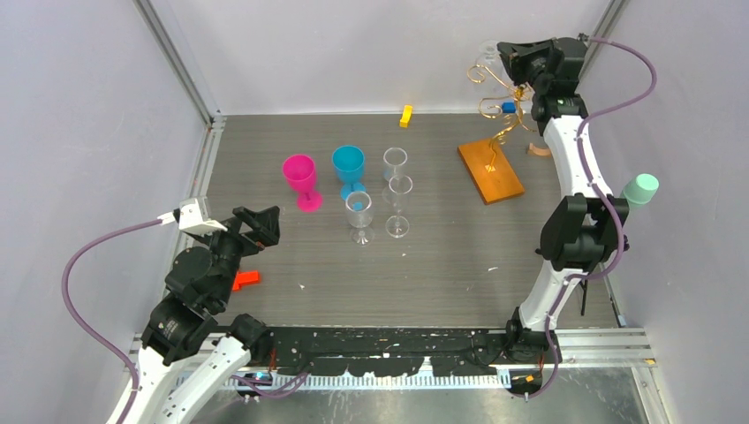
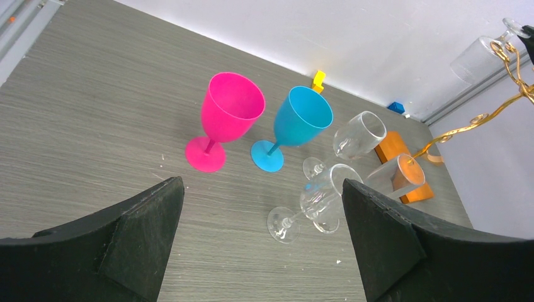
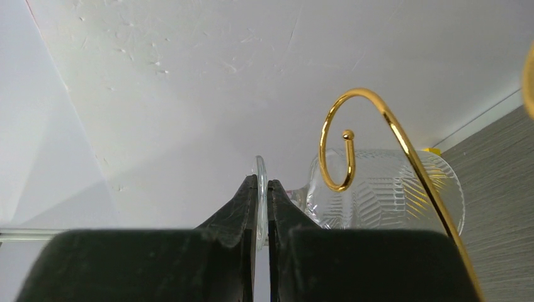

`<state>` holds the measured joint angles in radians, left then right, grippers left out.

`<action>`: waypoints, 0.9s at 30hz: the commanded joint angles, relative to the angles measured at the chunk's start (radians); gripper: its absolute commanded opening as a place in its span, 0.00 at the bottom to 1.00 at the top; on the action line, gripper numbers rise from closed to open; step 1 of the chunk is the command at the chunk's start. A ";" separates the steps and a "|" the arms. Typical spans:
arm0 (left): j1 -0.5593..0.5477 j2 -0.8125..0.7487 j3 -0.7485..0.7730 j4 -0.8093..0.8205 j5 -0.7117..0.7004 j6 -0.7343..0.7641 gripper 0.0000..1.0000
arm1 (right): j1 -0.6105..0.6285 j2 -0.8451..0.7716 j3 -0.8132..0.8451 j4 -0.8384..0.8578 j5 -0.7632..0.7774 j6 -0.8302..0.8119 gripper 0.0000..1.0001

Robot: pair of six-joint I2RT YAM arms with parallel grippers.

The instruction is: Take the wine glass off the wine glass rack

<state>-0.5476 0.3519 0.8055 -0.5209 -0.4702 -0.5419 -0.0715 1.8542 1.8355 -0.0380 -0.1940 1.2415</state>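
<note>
The wine glass rack (image 1: 500,95) is gold wire with curled arms on an orange-brown wooden base (image 1: 490,170) at the back right. A clear wine glass (image 1: 484,58) is beside an upper arm. My right gripper (image 1: 509,55) is up at that arm. In the right wrist view it (image 3: 262,187) is shut on the thin clear foot (image 3: 260,170) of the wine glass, whose ribbed bowl (image 3: 390,195) lies behind a gold curl (image 3: 340,139). My left gripper (image 1: 262,226) is open and empty at the near left, well above the table (image 2: 261,234). Rack (image 2: 497,113) and held glass (image 2: 473,60) show there too.
A pink goblet (image 1: 301,179), a blue goblet (image 1: 348,168) and three clear glasses (image 1: 397,190) stand mid-table. A yellow block (image 1: 405,116) lies at the back wall, a blue block (image 1: 508,107) by the rack, an orange piece (image 1: 246,279) near the left arm. A mint cup (image 1: 640,188) is at the right.
</note>
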 commanded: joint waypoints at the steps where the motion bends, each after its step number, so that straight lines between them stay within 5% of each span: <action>1: -0.002 0.004 -0.002 0.047 -0.002 0.003 1.00 | 0.019 0.008 0.134 0.129 -0.048 -0.017 0.00; 15: -0.002 0.013 -0.002 0.050 0.018 0.005 1.00 | 0.069 0.126 0.259 0.304 -0.192 0.034 0.00; 27: -0.001 0.044 0.002 0.096 0.126 0.003 1.00 | 0.201 0.010 0.163 0.362 -0.267 0.095 0.00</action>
<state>-0.5476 0.3820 0.8055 -0.5049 -0.4011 -0.5419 0.0914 1.9999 2.0209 0.1745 -0.4156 1.2751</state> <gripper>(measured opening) 0.995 0.112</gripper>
